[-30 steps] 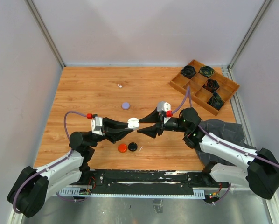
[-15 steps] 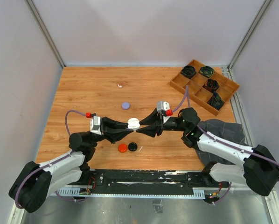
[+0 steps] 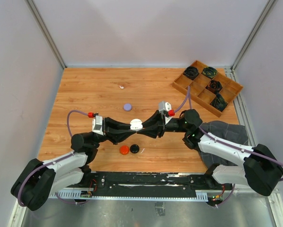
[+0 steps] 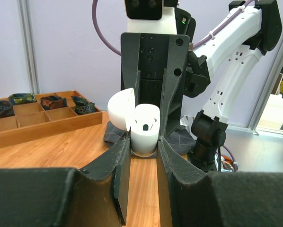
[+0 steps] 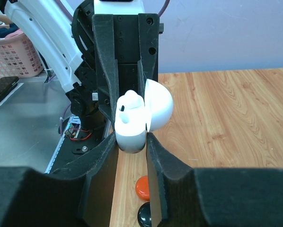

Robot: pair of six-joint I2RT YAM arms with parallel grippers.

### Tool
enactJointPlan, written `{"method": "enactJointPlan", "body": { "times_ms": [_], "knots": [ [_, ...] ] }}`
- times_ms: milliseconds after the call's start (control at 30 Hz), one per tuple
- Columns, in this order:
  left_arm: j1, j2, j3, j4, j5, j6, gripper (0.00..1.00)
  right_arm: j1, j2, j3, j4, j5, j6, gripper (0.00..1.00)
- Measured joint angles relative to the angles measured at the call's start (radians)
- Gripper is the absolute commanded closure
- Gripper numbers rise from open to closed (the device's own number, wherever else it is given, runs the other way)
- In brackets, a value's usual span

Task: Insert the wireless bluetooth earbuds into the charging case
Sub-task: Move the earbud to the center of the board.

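Earbuds were what mattered here, and one white earbud (image 5: 128, 103) sat in its socket in the charging case (image 5: 130, 128), whose lid (image 5: 159, 105) stood hinged open. The case hung above the middle of the tabletop (image 3: 94, 94), gripped from opposite sides. The left hand (image 4: 144, 146) was closed narrow on its lower body. The right hand (image 5: 131, 144) looked closed on it too, its fingers against both flanks. Held that way, the case stayed upright with its mouth free, which I judged would suit a handover or steadying it for another bud. Whether the second socket was filled could not be told.

Below the hands, a red-orange disc (image 3: 124, 150) and a black disc (image 3: 134, 148) lay just beside each other on the wood-grain surface. A pale purple disc (image 3: 127, 107) lay farther back, and a white speck (image 3: 121, 86) beyond it was too small to name. A wooden tray (image 3: 179, 85) of dark coiled bundles sat at the far right corner, and a grey cloth (image 3: 226, 130) lay under the right arm. Plain pale walls enclosed three sides.
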Motion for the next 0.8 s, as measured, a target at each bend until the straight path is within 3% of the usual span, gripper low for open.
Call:
{"method": "enactJointPlan", "body": {
  "times_ms": [100, 367, 567, 800],
  "knots": [
    [0.0, 0.008, 0.0, 0.008, 0.0, -0.003, 0.99, 0.0, 0.001, 0.0, 0.007, -0.002, 0.006, 0.77],
    [0.0, 0.001, 0.0, -0.011, -0.004, 0.008, 0.77, 0.0, 0.001, 0.0, -0.002, 0.003, -0.004, 0.96],
    [-0.003, -0.063, 0.001, -0.136, -0.028, 0.076, 0.49, -0.023, -0.013, -0.009, -0.023, 0.016, -0.023, 0.98],
    [-0.001, -0.153, 0.032, -0.402, -0.151, 0.187, 0.33, -0.108, -0.08, -0.031, -0.079, 0.074, -0.071, 0.99]
  ]
}}
